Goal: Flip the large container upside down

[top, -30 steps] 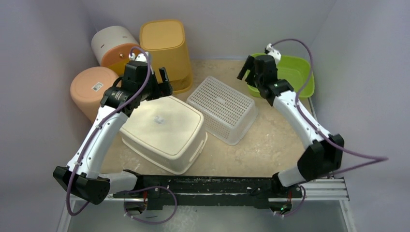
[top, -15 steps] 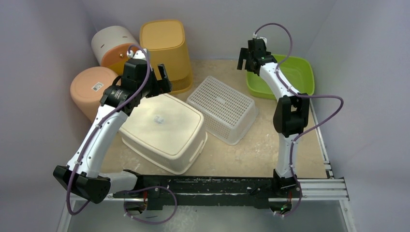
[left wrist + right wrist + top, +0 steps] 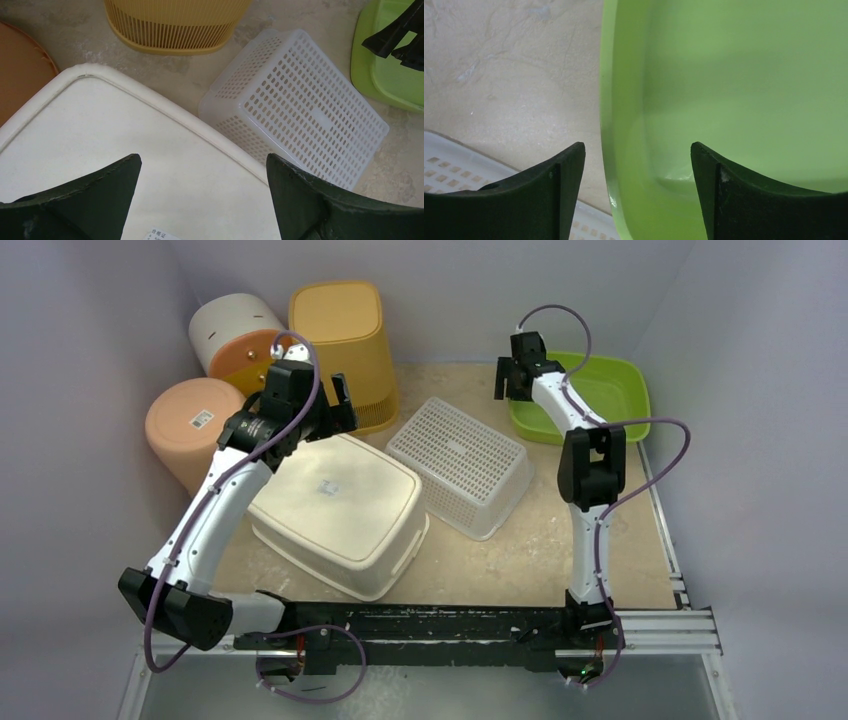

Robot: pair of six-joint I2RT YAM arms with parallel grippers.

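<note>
- left gripper (image 3: 202,167), spread apart and empty, has barely shifted above the far corner of the cream tub (image 3: 340,510).
- right gripper (image 3: 638,150), apart too, has swung back over the rim of the green tray (image 3: 749,100).
- cream tub unmoved, base-up on the bench (image 3: 520,560), left of middle: the flip looks done.

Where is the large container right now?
In the top view the large container sits base-up left of centre, its far corner under the open left gripper, the white perforated basket beside it on the right and the yellow-orange bin behind.
</note>
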